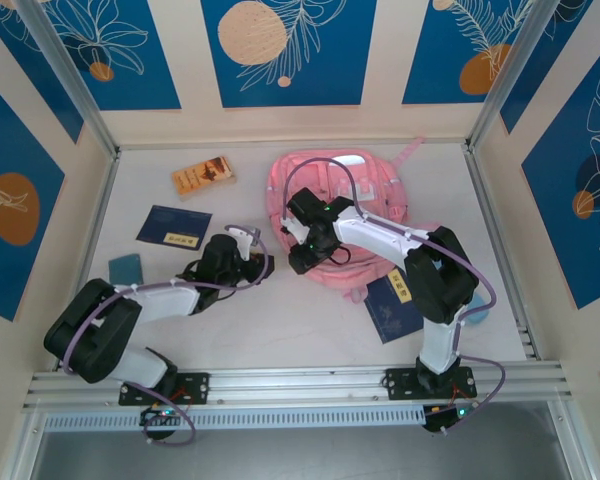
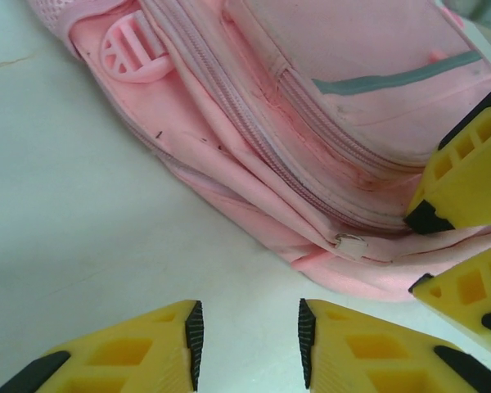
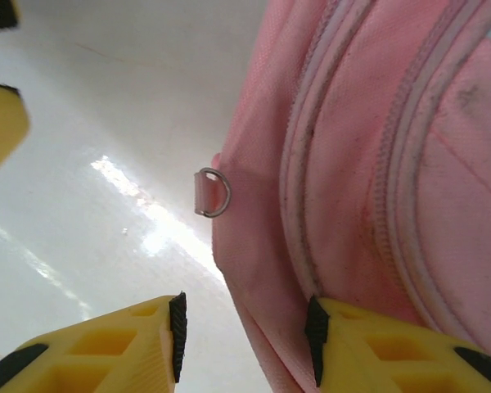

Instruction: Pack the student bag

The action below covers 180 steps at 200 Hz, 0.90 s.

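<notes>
1. Down at the near edge of the white tabletop (image 1: 280,320), a dark blue booklet with a yellow label (image 1: 393,305) lies flat just beside the right arm.
2. Left side: a small teal card (image 1: 126,268) sits near the left arm, with a second dark blue booklet (image 1: 173,225) a little beyond it.
3. The left end effector (image 2: 250,336) is released: yellow fingers parted, only bare tabletop between them, just short of the bag's edge.
4. The right end effector (image 3: 245,336) is spread too. One finger presses on pink fabric, the other hangs over bare tabletop, and a small metal D-ring (image 3: 213,192) sticks out from the seam ahead.
5. The big soft pink fabric student bag (image 1: 380,180) lies flat at centre-right, under the right arm's wrist, zips and pale strip facing up.
6. Far left, an orange-brown book (image 1: 203,176) rests near the back wall.
</notes>
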Motion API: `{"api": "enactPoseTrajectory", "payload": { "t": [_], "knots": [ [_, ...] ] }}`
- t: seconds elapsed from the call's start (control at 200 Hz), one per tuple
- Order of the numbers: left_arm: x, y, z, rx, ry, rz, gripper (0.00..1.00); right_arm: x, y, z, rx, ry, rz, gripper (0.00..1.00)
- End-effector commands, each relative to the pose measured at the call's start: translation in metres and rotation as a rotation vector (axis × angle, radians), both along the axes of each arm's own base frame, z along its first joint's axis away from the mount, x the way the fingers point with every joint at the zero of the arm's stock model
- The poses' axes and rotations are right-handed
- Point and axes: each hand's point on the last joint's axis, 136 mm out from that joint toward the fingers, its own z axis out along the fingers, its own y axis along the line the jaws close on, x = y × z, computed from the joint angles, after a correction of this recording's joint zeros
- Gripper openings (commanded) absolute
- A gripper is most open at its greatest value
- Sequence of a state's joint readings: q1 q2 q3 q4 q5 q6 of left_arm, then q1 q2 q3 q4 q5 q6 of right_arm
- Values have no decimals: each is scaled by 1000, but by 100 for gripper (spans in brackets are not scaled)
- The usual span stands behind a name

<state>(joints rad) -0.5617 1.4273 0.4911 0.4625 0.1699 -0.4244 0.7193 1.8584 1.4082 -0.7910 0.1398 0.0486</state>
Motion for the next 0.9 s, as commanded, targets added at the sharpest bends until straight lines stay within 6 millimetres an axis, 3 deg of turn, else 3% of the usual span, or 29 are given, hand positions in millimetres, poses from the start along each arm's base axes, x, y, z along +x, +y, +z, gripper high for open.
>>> {"api": "enactPoseTrajectory", "payload": {
  "t": [0.0, 0.135, 0.42, 0.58, 0.69, 0.825, 0.895],
  "knots": [
    [0, 9, 0, -7, 21, 36, 40, 15, -7, 2, -68, -74, 35, 45],
    [1, 12, 3, -10, 18, 43, 44, 18, -7, 4, -75, -94, 63, 41],
    [0, 16, 3, -5, 23, 50, 50, -4, 1, 0, -47, -16, 176, 43],
    [-1, 17, 3, -4, 26, 49, 51, -1, -2, -9, -89, -23, 175, 40],
    [-1, 16, 4, -9, 28, 45, 52, 9, -7, -8, -112, -50, 150, 22],
    [-3, 14, 4, -10, 29, 28, 53, 15, -3, 14, -50, -91, 119, 3],
    [-4, 11, 6, -16, 27, 7, 54, 17, 0, 32, 8, -118, 96, 0]
  ]
}}
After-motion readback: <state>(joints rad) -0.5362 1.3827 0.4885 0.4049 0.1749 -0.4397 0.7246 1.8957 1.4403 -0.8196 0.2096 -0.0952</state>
